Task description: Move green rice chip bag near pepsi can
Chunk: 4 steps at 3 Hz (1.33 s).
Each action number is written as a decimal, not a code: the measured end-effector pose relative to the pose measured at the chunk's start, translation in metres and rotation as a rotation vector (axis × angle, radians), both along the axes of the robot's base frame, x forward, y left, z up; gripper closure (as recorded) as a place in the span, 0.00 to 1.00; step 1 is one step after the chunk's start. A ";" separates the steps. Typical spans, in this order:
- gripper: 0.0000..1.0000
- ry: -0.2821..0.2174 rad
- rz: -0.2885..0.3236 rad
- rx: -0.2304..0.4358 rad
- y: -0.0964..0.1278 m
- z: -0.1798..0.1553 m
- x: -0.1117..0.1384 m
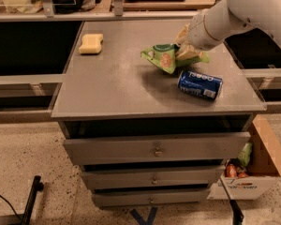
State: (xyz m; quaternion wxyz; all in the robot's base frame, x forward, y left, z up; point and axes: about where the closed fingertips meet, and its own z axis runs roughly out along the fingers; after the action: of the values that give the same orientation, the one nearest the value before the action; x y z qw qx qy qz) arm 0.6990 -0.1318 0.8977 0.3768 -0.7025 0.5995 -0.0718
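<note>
The green rice chip bag (165,57) is light green with orange chip pictures and hangs tilted just above the grey cabinet top (117,83). My gripper (185,48) comes in from the upper right on a white arm and is opening at the bag's right end. The pepsi can (200,84), blue with white lettering, lies on its side on the top just below and to the right of the bag, a small gap apart.
A pale yellow sponge block (91,43) lies at the far left of the top. The cabinet has three drawers (154,149) below. A cardboard box (253,172) with items stands on the floor at the right. Shelving runs behind.
</note>
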 end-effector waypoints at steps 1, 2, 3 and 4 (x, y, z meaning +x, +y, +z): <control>0.59 0.005 0.003 0.003 0.000 -0.004 -0.003; 0.37 0.007 0.006 0.003 0.002 -0.005 -0.003; 0.13 0.010 0.009 0.003 0.004 -0.007 -0.002; 0.00 0.014 0.013 0.003 0.006 -0.009 -0.002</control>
State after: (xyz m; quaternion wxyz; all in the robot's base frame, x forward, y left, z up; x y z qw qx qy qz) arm 0.6968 -0.1255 0.8882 0.3742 -0.7064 0.5975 -0.0636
